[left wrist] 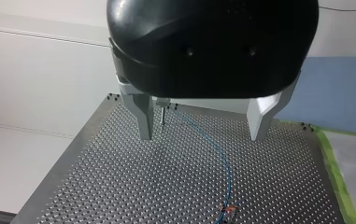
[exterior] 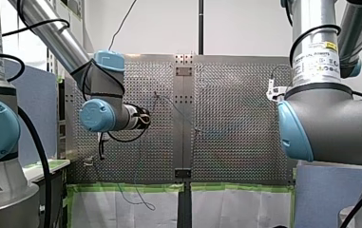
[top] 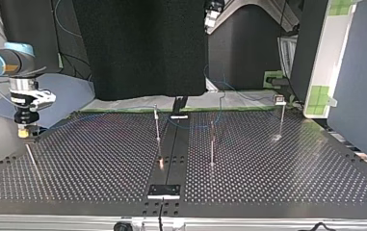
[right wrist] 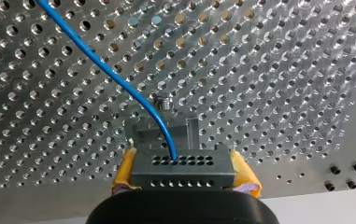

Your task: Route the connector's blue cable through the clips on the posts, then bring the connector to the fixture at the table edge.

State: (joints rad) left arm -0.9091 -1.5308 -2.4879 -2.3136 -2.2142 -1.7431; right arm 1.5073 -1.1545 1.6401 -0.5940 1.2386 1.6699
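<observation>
Closest to you, in the right wrist view, the right gripper (right wrist: 183,161) has its soft yellow pads (right wrist: 125,170) pressed tight on both ends of the grey rectangular connector block (right wrist: 199,176), whose face carries two rows of small round holes. Beneath it spreads the perforated silver metal bench (top: 99,159), matte and evenly dotted. You'll find this gripper low at the bench edge, at the top view's left. The left gripper (left wrist: 201,137), a glossy black dome with two tapered bare-metal jaws, hangs above the bench, jaws wide apart and gripping nothing. From the connector's upper hole row the thin blue cable (right wrist: 115,77) arcs away across the bench. Mid-bench stand slim upright steel posts (top: 157,126). Just behind the block sits a small angular grey metal bracket (right wrist: 140,131).
</observation>
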